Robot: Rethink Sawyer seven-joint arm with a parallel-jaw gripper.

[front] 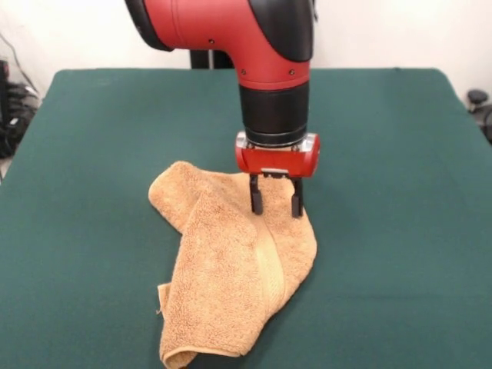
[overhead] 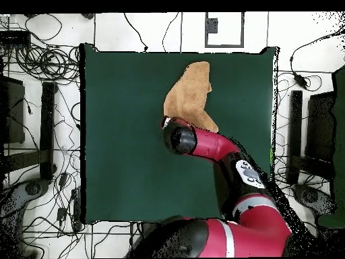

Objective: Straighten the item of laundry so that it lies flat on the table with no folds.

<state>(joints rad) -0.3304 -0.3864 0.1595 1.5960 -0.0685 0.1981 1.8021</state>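
You have the gripper [front: 275, 201] hanging straight down over the far edge of the towel [front: 231, 269], its two black fingers [front: 256, 196] spread apart with nothing between them, tips at or just above the cloth. The towel lies rumpled on the green table [front: 400, 231], one side folded over along a woven band [front: 273, 257], a corner curled at the near end.

A: Where's the front cam? 
B: Low across the table [front: 400, 231], facing the arm [front: 261, 46], pretty close. 
A: And overhead? 
B: High up, straight down, whole table plus floor cables [overhead: 47, 61]. Both catch the towel [front: 231, 269].
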